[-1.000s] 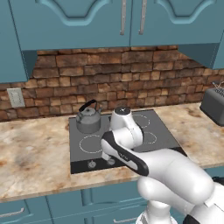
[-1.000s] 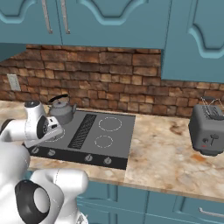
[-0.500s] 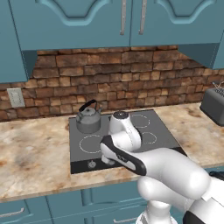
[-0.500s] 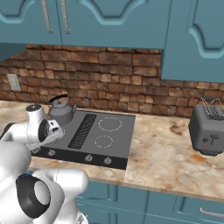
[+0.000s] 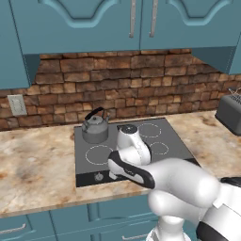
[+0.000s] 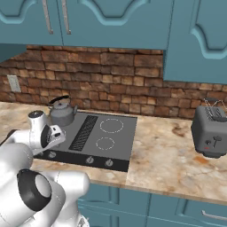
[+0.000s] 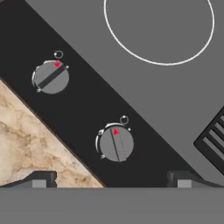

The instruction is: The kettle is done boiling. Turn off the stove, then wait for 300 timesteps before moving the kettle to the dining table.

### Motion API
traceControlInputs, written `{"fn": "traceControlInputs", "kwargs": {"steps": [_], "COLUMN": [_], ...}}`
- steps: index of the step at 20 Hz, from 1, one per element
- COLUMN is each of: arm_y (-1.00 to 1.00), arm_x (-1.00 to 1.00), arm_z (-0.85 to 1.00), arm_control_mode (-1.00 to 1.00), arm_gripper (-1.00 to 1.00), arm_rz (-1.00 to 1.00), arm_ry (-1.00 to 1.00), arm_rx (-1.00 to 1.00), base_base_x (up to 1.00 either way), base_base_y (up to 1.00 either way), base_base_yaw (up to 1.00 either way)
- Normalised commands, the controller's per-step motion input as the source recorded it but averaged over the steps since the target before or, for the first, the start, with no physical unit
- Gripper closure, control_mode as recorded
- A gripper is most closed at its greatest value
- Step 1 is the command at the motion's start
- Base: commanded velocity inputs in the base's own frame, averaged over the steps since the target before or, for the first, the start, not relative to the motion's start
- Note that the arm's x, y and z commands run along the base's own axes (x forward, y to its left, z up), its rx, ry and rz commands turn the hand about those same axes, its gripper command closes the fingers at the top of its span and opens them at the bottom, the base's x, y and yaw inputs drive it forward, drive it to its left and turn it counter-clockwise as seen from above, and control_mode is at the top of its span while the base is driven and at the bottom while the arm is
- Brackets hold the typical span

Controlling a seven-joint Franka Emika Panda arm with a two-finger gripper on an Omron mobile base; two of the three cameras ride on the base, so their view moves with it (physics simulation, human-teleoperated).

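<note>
The grey kettle [image 5: 95, 128] [image 6: 61, 113] with its arched black handle stands on the back left burner of the stove [image 5: 165, 137] [image 6: 116, 137]. My gripper [image 7: 111, 181] hangs open just above the stove's black front strip, with nothing between its fingertips [image 7: 40, 179]. A round knob [image 7: 115, 143] with a red mark lies right ahead between the tips. A second knob [image 7: 51, 77] sits further left along the strip. A white burner ring [image 7: 159, 30] shows beyond. The dining table is out of view.
A boxy grey toaster [image 5: 230, 113] [image 6: 212, 133] stands on the marbled counter [image 5: 37, 164] right of the stove. A brick wall with a wall outlet [image 5: 17, 104] runs behind. Teal cabinets [image 5: 117, 23] hang overhead.
The arm has dipped a little lower and forward, bringing the hand closer to the stove's front knob row. The kettle has stayed put and the jaws have stayed wide.
</note>
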Motion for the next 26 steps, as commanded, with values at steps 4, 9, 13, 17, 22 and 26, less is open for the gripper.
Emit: {"fn": "traceControlInputs", "kwargs": {"steps": [4, 9, 13, 17, 22, 26], "arm_y": [0.0, 0.05, 0.08, 0.01, 0.0, 0.0], "arm_x": [0.2, 0.09, 0.0, 0.0, 0.0, 0.0], "arm_z": [-0.11, -0.15, -0.18, -0.13, -0.14, -0.16], "arm_control_mode": [-1.0, -1.0, -1.0, -1.0, -1.0, -1.0], "arm_gripper": [-1.0, -1.0, -1.0, -1.0, -1.0, -1.0], "arm_rz": [0.0, 0.0, 0.0, 0.0, 0.0, 0.0], "arm_ry": [0.0, 0.0, 0.0, 0.0, 0.0, 0.0], "arm_rx": [0.0, 0.0, 0.0, 0.0, 0.0, 0.0], "base_base_x": [0.0, 0.0, 0.0, 0.0, 0.0, 0.0], "base_base_y": [0.0, 0.0, 0.0, 0.0, 0.0, 0.0], "base_base_yaw": [0.0, 0.0, 0.0, 0.0, 0.0, 0.0]}}
